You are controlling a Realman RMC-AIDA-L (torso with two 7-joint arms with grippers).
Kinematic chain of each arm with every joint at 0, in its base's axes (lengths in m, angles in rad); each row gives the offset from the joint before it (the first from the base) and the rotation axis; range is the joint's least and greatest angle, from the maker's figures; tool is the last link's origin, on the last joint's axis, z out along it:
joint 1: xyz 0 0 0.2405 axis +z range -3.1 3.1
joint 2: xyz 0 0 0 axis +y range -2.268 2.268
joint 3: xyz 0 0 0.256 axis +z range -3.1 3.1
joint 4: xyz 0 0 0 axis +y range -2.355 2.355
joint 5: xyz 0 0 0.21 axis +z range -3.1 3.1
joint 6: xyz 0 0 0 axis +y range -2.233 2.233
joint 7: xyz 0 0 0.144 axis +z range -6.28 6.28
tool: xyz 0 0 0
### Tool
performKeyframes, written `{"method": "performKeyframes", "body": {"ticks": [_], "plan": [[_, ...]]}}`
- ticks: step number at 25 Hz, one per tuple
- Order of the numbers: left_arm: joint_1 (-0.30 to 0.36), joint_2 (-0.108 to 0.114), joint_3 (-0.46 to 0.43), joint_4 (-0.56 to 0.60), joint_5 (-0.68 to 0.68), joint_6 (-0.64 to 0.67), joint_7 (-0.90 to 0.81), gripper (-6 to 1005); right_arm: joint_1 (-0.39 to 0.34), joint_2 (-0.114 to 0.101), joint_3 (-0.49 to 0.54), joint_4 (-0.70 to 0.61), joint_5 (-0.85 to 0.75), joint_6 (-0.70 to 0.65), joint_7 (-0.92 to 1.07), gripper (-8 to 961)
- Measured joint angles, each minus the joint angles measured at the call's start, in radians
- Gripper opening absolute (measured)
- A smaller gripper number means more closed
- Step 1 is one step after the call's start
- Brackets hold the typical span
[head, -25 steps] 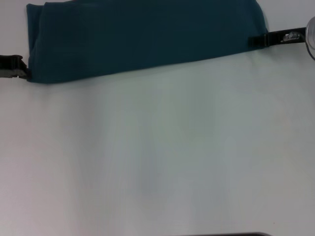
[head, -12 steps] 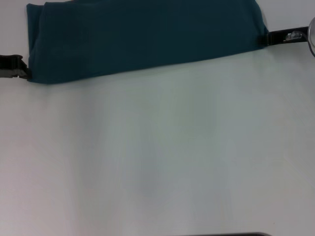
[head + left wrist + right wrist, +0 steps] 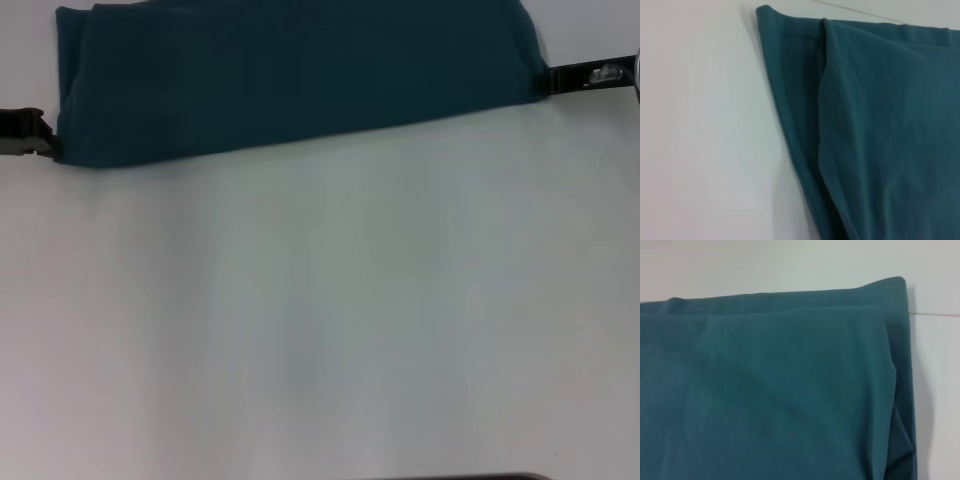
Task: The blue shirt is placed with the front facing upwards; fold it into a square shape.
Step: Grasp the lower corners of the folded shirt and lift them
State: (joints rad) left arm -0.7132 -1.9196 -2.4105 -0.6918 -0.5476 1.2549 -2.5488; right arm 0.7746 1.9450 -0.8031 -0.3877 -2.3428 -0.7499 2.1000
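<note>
The blue shirt (image 3: 290, 80) lies folded into a long band across the far part of the table, with no lettering showing. My left gripper (image 3: 42, 140) sits at the band's near left corner, right against the cloth edge. My right gripper (image 3: 556, 78) lies just off the band's right end, at the edge of the cloth. The left wrist view shows layered folds of the shirt (image 3: 880, 125) with a doubled edge beside bare table. In the right wrist view the shirt (image 3: 770, 390) fills most of the picture, its folded corner toward the table.
The white table (image 3: 320, 320) spreads wide and bare in front of the shirt. A thin dark strip (image 3: 450, 477) shows at the nearest edge of the head view.
My right gripper has drawn back to the right, from over the shirt's right end to just off its edge. The left gripper and the shirt have hardly moved.
</note>
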Motion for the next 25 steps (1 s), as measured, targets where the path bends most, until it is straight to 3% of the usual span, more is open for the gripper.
{"method": "performKeyframes", "body": {"ticks": [11, 25], "plan": [[0.008, 0.005, -0.014, -0.002, 0.000, 0.027, 0.035, 5, -0.064, 0.009, 0.026, -0.120, 0.030, -0.160, -0.001, 20], [0.050, 0.012, -0.030, -0.053, 0.000, 0.163, 0.089, 5, -0.121, 0.011, 0.061, -0.186, 0.032, -0.335, -0.009, 20]]}}
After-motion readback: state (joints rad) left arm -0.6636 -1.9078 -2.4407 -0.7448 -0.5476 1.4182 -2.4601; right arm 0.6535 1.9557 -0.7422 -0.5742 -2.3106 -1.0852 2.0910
